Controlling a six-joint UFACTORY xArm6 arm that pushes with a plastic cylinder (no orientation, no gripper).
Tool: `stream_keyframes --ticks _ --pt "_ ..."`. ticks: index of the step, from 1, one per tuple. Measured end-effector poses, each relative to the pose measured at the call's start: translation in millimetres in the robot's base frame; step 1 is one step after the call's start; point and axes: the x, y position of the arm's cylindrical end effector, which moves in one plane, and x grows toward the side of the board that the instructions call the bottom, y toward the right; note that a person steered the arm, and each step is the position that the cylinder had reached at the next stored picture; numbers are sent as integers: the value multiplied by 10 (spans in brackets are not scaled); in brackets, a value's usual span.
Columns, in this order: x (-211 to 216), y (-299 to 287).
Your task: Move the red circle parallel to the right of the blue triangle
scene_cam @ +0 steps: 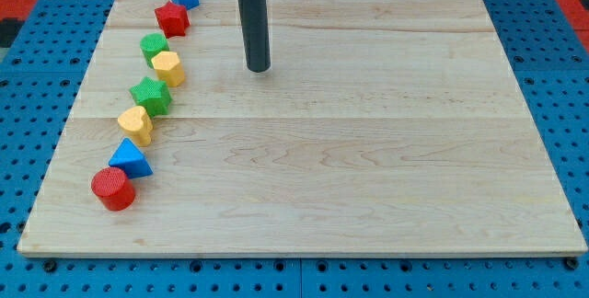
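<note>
Standing upright on its flat end, red circle [112, 189] touching blue triangle [130, 158] at tabletop [368, 151] lower left, my tip [258, 68] well apart, no hand fitted.

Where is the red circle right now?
The red circle sits near the board's bottom-left corner in the camera view, touching the blue triangle just above it to the right, far from my tip.
</note>
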Motion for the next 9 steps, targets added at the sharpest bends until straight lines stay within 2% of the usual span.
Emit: stream_keyframes --ticks 1,2,3,4,5,6,7,8,9 --pt "16 -6" --pt "318 216" --pt "1439 455" --pt "2173 -431" --pt "2638 -1219" --pt "2607 -2182" --pt "2357 -2209" --pt "2049 -1790" --pt "1942 -1674"
